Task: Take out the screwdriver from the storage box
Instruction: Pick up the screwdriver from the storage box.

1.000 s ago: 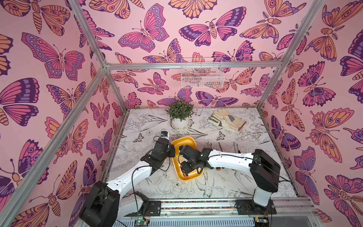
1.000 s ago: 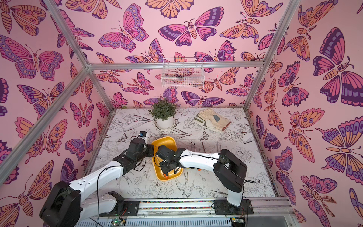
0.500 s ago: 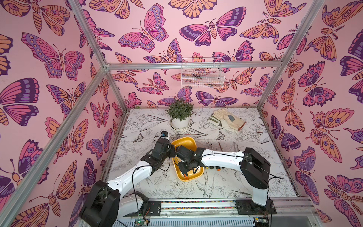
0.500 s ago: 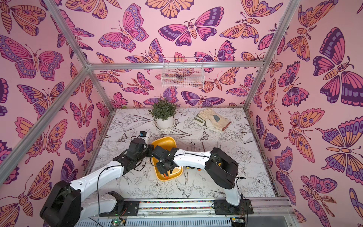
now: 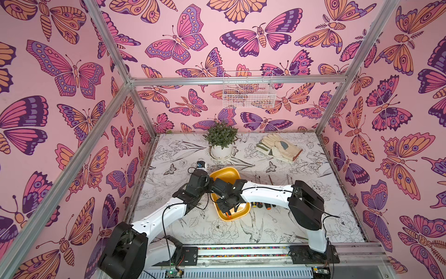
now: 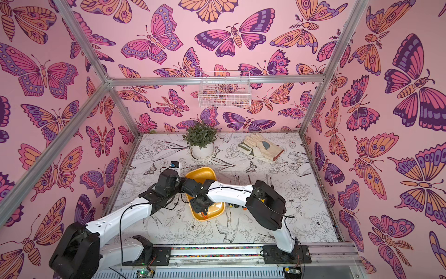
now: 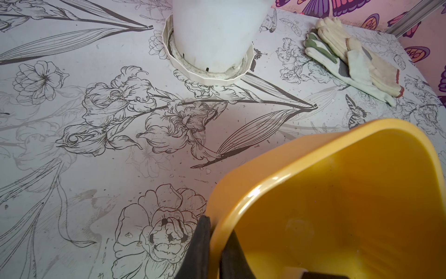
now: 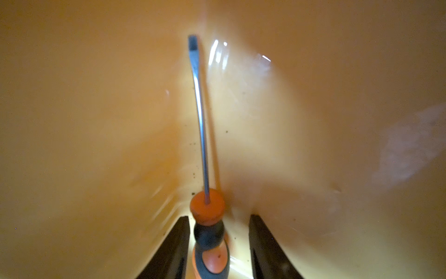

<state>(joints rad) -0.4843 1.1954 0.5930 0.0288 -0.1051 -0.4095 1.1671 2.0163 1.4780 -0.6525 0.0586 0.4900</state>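
The yellow storage box (image 5: 224, 172) (image 6: 201, 172) lies mid-table in both top views. My left gripper (image 5: 208, 181) (image 7: 218, 225) is shut on its rim (image 7: 265, 190), one finger outside the wall and one inside. My right gripper (image 5: 228, 207) (image 8: 218, 217) reaches down inside the box (image 8: 96, 120). It is open, its fingers either side of the handle of the screwdriver (image 8: 208, 232). One finger is close to the handle and a gap shows at the other. The handle is orange and black. The steel shaft (image 8: 201, 120) runs along the box floor to the far wall.
A potted plant (image 5: 220, 139) stands behind the box and work gloves (image 5: 280, 147) lie at the back right. A white wire basket (image 5: 248, 93) hangs on the back wall. More screwdrivers (image 5: 261, 205) lie on the table right of the box, partly under my right arm.
My right arm has swung left and its gripper has moved lower in the box. The left arm and the box have stayed put.
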